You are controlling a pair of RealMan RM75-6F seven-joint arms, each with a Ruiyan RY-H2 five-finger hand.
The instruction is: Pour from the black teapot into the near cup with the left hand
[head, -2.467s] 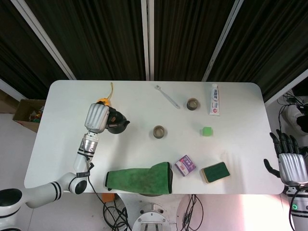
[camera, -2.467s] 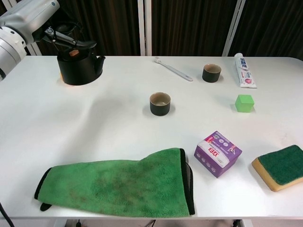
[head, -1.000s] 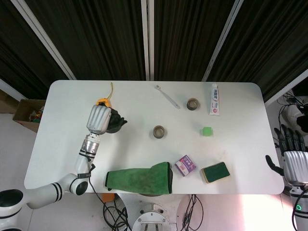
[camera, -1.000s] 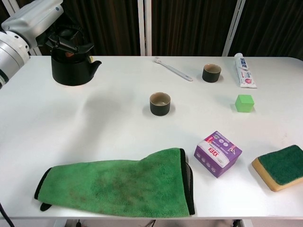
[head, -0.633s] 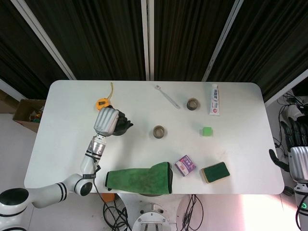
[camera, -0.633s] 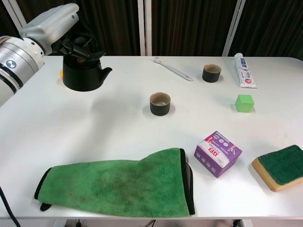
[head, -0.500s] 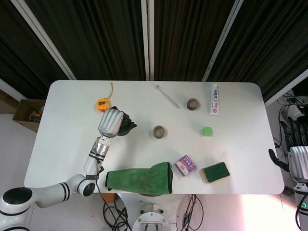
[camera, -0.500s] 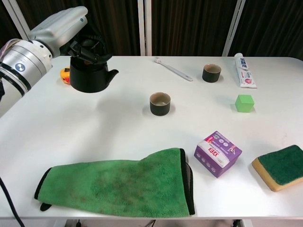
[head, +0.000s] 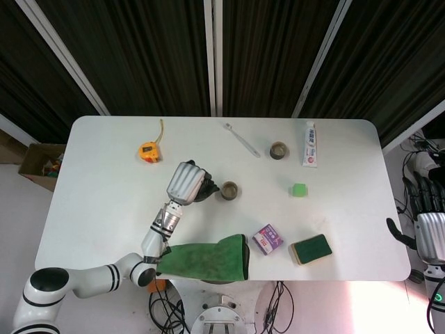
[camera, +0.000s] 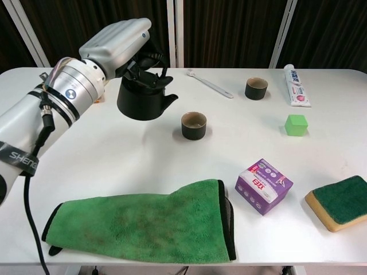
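Observation:
My left hand holds the black teapot by its handle, lifted above the table. The spout points right, close to the near cup, a dark cup with a pale inside standing mid-table. The teapot is level, slightly left of the cup. A second dark cup stands farther back right. My right hand hangs beyond the table's right edge, fingers apart, holding nothing; the chest view does not show it.
A green towel lies along the front edge. A purple box, sponge, green cube, toothpaste tube, toothbrush and a yellow tape measure lie about the table.
My left hand has carried the teapot from above the back-left of the table rightward to just beside the near cup. The tape measure is now uncovered.

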